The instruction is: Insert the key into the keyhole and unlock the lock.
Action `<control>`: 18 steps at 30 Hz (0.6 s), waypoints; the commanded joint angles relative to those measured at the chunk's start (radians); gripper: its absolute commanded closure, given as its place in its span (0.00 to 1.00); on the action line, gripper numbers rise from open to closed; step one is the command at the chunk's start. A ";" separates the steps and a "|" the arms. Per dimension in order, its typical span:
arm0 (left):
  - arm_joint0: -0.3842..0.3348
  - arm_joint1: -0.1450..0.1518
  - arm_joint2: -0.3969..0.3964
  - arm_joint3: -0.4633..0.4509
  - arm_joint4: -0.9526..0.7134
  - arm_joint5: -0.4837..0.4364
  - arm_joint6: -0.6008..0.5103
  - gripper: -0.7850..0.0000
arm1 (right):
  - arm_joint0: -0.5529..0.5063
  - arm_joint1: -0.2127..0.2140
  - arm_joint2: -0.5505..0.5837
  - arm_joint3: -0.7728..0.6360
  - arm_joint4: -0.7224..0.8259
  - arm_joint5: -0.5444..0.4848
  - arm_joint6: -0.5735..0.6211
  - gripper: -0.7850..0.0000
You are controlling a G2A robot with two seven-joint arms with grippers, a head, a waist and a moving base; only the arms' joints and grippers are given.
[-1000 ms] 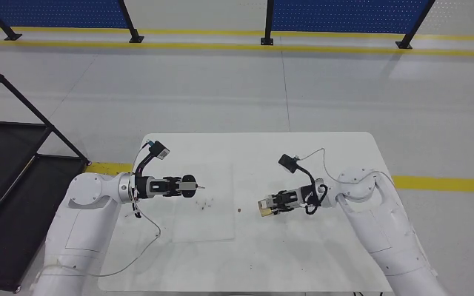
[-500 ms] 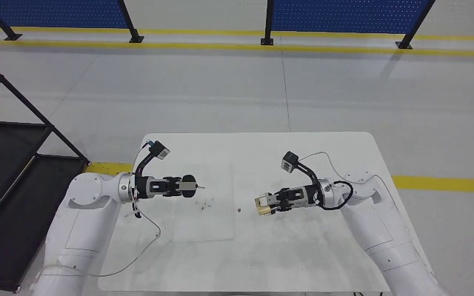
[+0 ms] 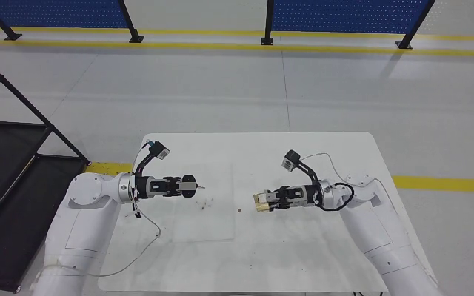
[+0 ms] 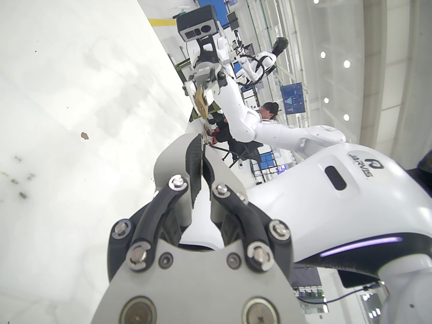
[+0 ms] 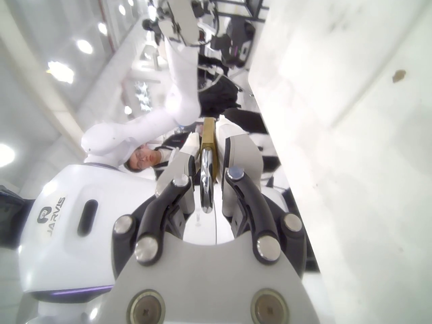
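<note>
A brass padlock [image 3: 260, 201] hangs well above the white table [image 3: 296, 155], right of centre, with my right gripper [image 3: 269, 200] shut on it. The right wrist view has the lock's brass body [image 5: 208, 133] edge-on between the fingers and its steel shackle [image 5: 206, 183] pointing back toward the wrist. My left gripper [image 3: 194, 187] is left of centre, facing the lock and about a gripper's length from it. It is shut on a small key [image 3: 200, 188] whose thin tip sticks out. In the left wrist view the closed fingers [image 4: 194, 156] point at the lock [image 4: 201, 100].
Small dark crumbs [image 3: 206, 203] and a brown speck [image 3: 238, 210] lie on the table between the grippers. A thin clear sheet [image 3: 215, 222] covers the left-middle of the table. A black cart [image 3: 22, 163] stands beyond the table's left edge.
The right arm has carried the padlock a little to the left, toward the table's middle and the left gripper. The left arm has kept still.
</note>
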 commanded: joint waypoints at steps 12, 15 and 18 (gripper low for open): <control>0.000 0.000 0.000 0.000 0.000 0.000 0.000 1.00 | -0.037 -0.024 -0.048 0.037 0.078 -0.197 -0.188 1.00; 0.000 0.000 0.000 0.000 0.000 0.000 0.000 1.00 | -0.040 -0.024 -0.053 0.036 0.071 -0.193 -0.196 1.00; 0.000 0.000 0.000 0.000 0.000 0.000 0.000 1.00 | -0.041 -0.023 -0.050 0.033 0.071 -0.199 -0.194 1.00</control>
